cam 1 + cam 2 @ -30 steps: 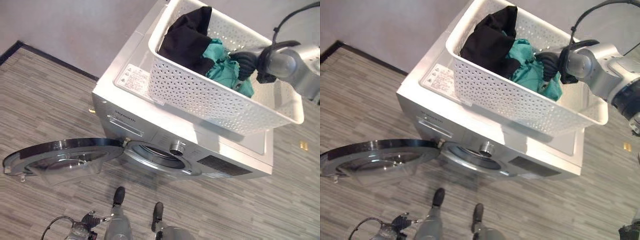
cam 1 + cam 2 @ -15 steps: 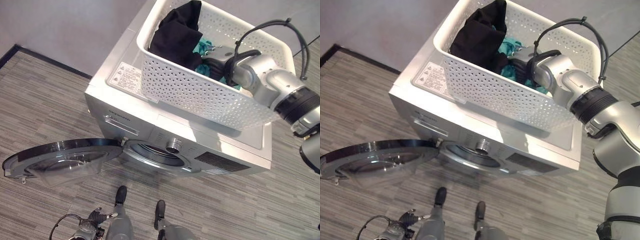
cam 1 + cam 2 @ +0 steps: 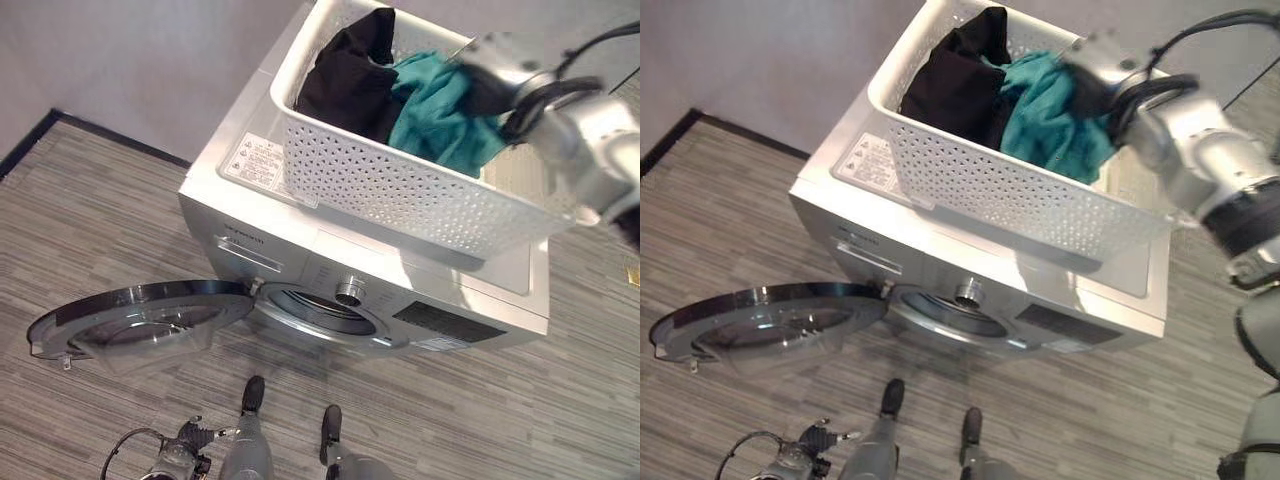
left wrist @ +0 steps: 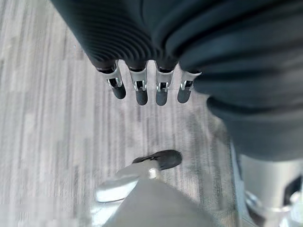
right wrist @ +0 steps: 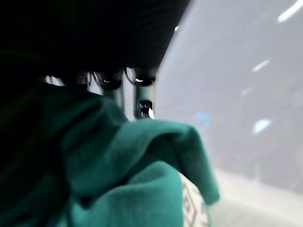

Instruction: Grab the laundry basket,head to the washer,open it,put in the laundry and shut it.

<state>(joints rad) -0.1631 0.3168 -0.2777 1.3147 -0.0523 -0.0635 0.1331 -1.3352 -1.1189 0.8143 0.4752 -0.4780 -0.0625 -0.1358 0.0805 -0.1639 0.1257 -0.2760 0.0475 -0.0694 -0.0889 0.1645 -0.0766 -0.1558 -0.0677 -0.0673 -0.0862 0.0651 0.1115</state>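
Observation:
A white perforated laundry basket (image 3: 400,185) stands on top of the silver washer (image 3: 290,245). In it lie a black garment (image 3: 345,75) and a teal garment (image 3: 440,115). My right hand (image 3: 490,80) is over the basket's far side, shut on the teal garment, whose upper part is pulled up above the rim. The right wrist view has teal cloth (image 5: 128,175) bunched under the hand's fingers (image 5: 144,106). The washer's round door (image 3: 140,315) hangs wide open to the left, baring the drum opening (image 3: 315,305). My left hand (image 4: 142,90) hangs open low over the floor, at the bottom left (image 3: 180,458).
A grey wall with a dark skirting strip (image 3: 100,135) runs behind and to the left of the washer. Wood-look floor (image 3: 90,220) lies in front and to both sides. The open door takes up room at the front left.
My right hand reached down into the basket, closed on the teal garment and has lifted it above the rim. The camera has shifted slightly. The left hand has stayed low.

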